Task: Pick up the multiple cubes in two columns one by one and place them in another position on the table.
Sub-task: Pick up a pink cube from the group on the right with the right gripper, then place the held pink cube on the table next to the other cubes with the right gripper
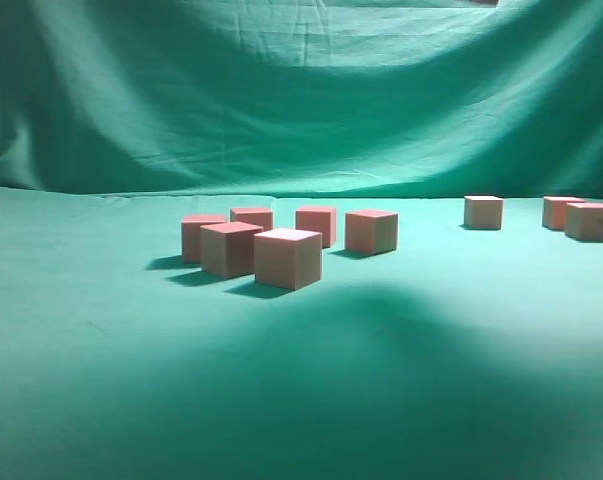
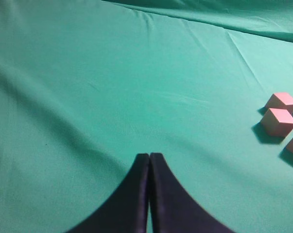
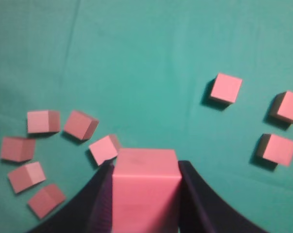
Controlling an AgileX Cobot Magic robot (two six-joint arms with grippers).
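Pinched between the right gripper's (image 3: 145, 194) two black fingers (image 3: 195, 194) is one pink cube (image 3: 144, 187), held up above the green worktop (image 3: 151, 58). Beyond that held cube, on the worktop, six cubes (image 3: 79, 124) lie loosely clustered to its left and three cubes (image 3: 226, 88) sit spaced out to its right, well apart from the cluster; nothing stands between them. Behind them hangs a wrinkled green cloth (image 1: 301, 90). The left gripper (image 2: 149, 165) is pressed together, empty, over bare worktop.
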